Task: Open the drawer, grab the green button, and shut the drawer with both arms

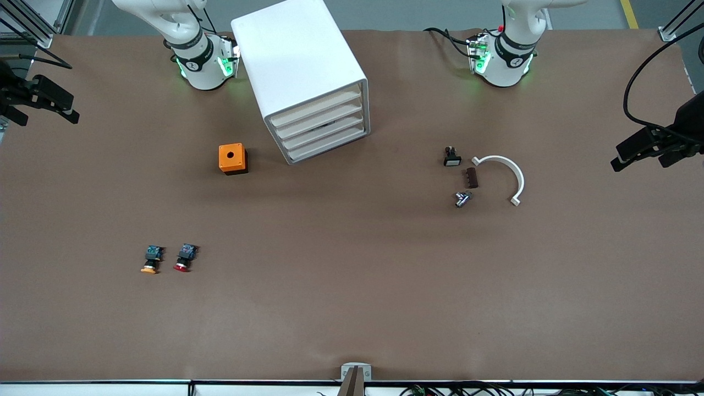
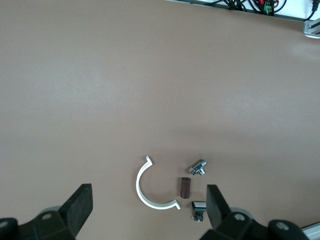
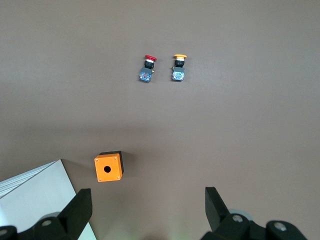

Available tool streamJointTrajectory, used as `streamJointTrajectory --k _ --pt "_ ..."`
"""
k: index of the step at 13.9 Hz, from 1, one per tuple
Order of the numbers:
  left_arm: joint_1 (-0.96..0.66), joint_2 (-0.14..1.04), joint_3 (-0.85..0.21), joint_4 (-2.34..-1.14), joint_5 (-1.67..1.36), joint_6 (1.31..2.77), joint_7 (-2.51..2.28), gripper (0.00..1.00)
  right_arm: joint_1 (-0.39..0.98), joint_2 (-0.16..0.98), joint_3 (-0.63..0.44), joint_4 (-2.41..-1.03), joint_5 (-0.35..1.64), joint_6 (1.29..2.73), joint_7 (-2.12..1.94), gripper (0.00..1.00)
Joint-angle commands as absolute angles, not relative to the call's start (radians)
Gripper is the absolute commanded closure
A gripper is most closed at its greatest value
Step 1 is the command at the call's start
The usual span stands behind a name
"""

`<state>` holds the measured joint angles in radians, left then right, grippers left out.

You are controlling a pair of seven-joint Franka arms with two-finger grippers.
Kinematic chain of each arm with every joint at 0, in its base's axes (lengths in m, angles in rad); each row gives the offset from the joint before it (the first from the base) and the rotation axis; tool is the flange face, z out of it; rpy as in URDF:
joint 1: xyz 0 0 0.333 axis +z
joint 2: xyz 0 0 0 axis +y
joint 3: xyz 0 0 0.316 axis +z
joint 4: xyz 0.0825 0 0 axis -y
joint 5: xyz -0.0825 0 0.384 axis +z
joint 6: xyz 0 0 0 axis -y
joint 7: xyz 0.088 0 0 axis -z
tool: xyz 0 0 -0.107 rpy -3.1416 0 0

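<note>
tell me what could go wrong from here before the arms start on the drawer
1. The drawer cabinet has four similar drawers, all shut, and no green button shows, so an arm might open the wrong drawer.
2. The cabinet sits askew on the table, so a pull might drag it unless one arm braces it.
3. The red-capped button and orange-capped button lie in plain sight and could be grabbed by mistake.
</note>
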<state>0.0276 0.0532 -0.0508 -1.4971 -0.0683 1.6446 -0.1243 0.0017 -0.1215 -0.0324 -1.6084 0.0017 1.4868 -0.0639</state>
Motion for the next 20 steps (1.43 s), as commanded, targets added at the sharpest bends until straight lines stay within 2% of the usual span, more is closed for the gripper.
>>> streamJointTrajectory --k 1,11,15,20 --pt "0.015 0.104 -0.052 -1.468 -0.075 1.628 -0.146 0.0 -0.035 -0.147 -0.009 -1.629 -0.006 1.493 -0.072 0.0" --pt "0.012 0.326 -0.052 -1.467 -0.422 1.654 -0.15 0.0 -0.031 -0.146 -0.006 -1.629 0.018 1.491 -0.002 0.0" --pt "-0.009 0.394 -0.055 -1.466 -0.428 1.667 -0.195 0.0 -0.031 -0.146 -0.005 -1.629 0.018 1.491 -0.005 0.0" --pt "-0.115 0.465 -0.055 -1.468 -0.417 1.667 -0.493 0.0 -0.038 -0.146 -0.011 -1.629 0.018 1.497 -0.074 0.0"
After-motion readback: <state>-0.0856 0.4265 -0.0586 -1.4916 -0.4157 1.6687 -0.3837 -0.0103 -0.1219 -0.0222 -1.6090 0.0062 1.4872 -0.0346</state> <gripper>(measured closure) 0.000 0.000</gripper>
